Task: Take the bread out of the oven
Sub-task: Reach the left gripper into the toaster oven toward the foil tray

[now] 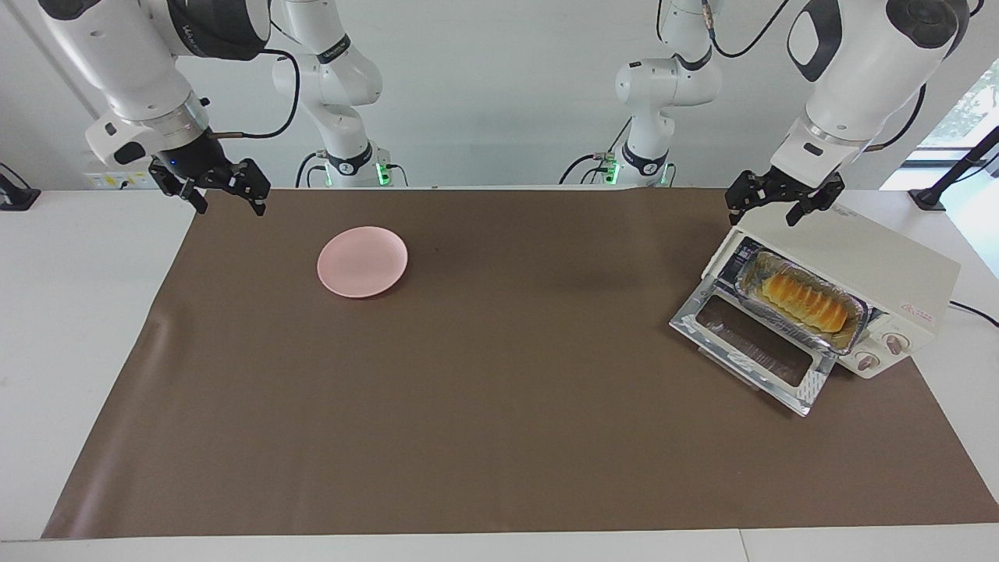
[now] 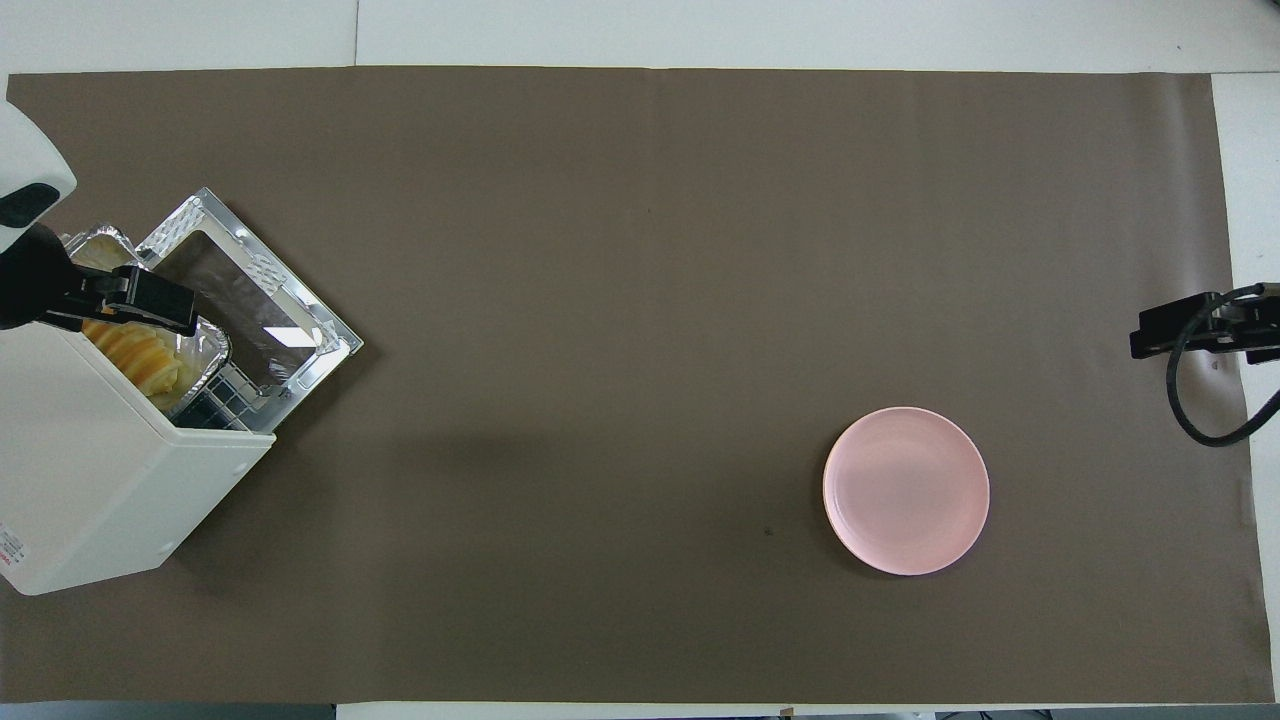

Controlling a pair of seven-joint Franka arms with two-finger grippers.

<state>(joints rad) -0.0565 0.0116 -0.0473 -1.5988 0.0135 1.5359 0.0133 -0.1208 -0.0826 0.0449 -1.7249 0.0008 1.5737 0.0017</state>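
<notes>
Pictured with oven [image 1: 866, 269] door dropped: bread [image 1: 805, 300], likely light, soft and crushable, best pinched gently across mid-loaf, in foil tray [image 1: 851, 337] at left claw's [image 1: 776, 205] five o'clock; both claws spread, right claw [image 1: 226, 195] waiting empty.

I count one toaster oven [image 1: 874, 269], one bread loaf [image 1: 805, 300], one foil tray [image 1: 749, 269], one pink plate [image 1: 362, 261].
</notes>
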